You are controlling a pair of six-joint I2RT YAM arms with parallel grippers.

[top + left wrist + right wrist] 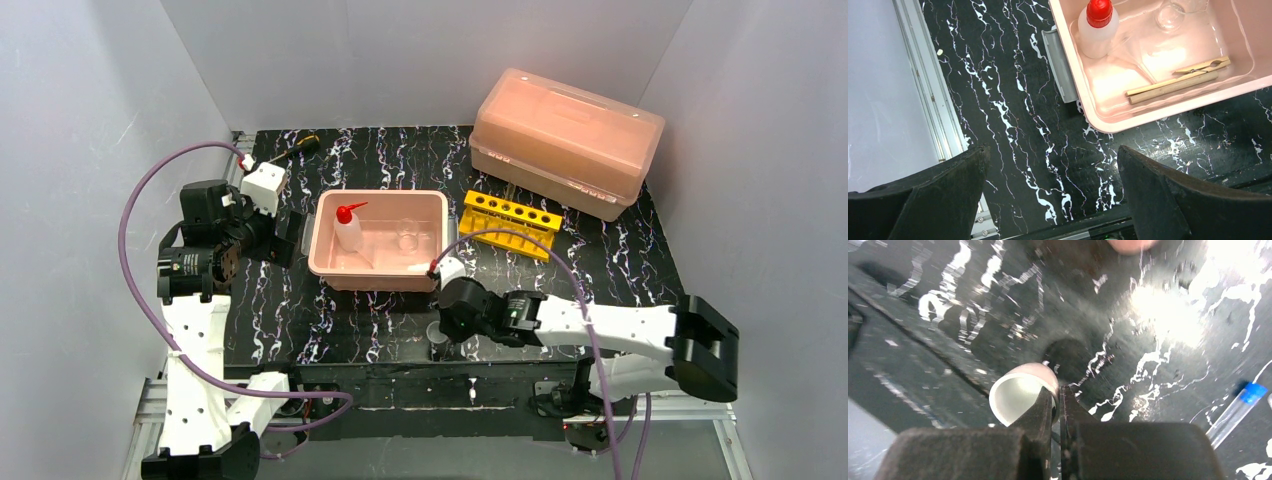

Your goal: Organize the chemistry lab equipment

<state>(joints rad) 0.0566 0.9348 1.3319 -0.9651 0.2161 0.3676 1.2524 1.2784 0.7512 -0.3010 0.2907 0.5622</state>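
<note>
Taking the tabletop as a clock face with twelve at the back wall, the left arm stands bent at nine o'clock, its left gripper [1053,200] spread wide above bare marbled table [300,320], touching nothing. Just beside it at the centre sits a pink tray [377,275] holding the squeeze bottle [347,228], the glass beaker [408,235] and the wooden clamps [1178,80]. At six o'clock of the tray, by the near edge, the tiny white cup [1020,397] has its rim pinched by the right gripper [1058,405]; that arm lies low, stretched leftward, wrist pointing down. A blue-capped tube [1235,410] lies near. The yellow rack [510,222] stands at two o'clock, the big pink lidded box [565,140] behind it.
</note>
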